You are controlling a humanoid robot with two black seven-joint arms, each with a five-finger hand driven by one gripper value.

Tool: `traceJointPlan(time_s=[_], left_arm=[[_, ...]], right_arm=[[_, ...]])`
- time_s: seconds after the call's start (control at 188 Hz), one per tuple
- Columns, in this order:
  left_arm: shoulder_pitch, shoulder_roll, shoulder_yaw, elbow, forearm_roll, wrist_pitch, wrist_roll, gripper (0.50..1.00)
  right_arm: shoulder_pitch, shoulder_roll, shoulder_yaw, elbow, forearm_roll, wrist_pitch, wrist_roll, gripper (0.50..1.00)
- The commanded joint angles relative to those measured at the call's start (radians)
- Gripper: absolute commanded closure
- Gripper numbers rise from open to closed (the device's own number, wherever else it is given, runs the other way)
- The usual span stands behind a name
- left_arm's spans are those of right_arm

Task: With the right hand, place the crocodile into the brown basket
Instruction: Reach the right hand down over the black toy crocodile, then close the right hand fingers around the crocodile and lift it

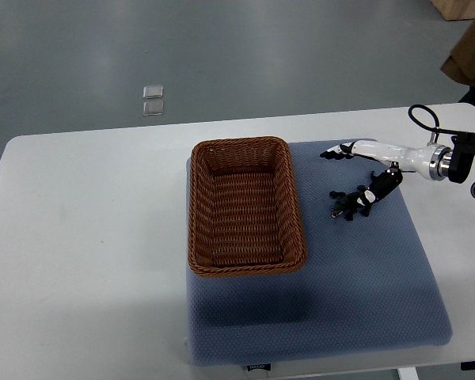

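**Right robot hand** [388, 162]: reaches in from the right edge on a white forearm and sits over the upper right part of a blue pad. State: open, not closed on anything; cannot tell from this steep view whether it is resting there or a little above the pad.

**Crocodile** [347, 204]: a small dark shape at the lower left end of the robot hand, touching it or nearly so. It is probably the toy, though it blurs into the hand's own black parts. It lies on the pad, right of the basket, near it but clearly apart.

**Blue pad** [364, 285]: a quilted mat over the right half of the bench, carrying both the toy and the basket.

**Brown basket** [196, 206]: a rectangular woven basket, standing upright on the pad's left edge with nothing in it.

**Bench** [87, 237]: white, and bare on its left side.

**Left arm**: not in view.

**Step in hand**: judged to be the pickup, since the toy is outside the basket and no carry is evident.

**Next move calls for**: a firm hold on the small toy, a lift high enough to clear the basket's near wall, travel to the left, and a release over the woven floor.
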Motion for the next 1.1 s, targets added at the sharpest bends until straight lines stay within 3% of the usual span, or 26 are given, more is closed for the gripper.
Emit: traceJointPlan(time_s=[0.0,0.117,0.372,0.739,1.095], left_arm=[[0.0,0.0,0.0,0.0,0.0,0.0,0.0,0.5],[0.0,0.0,0.0,0.0,0.0,0.0,0.0,0.5],[0.0,0.0,0.0,0.0,0.0,0.0,0.0,0.5],[0.0,0.0,0.0,0.0,0.0,0.0,0.0,0.5],[0.0,0.0,0.0,0.0,0.0,0.0,0.0,0.5]], right_arm=[[0.003,-0.018,-0.064,0.002,-0.044,-0.067,0.004,0.57],[0.003,-0.027,-0.101,0.002,-0.075,-0.124,0.008,0.57],[0.003,-0.047,-0.127,0.0,-0.129,-0.158,0.011,0.572],[0.012,-0.053,-0.22,-0.011,-0.219,-0.293,0.018,0.576],[0.016,-0.048,-0.24,-0.018,-0.245,-0.308,0.019,0.621]])
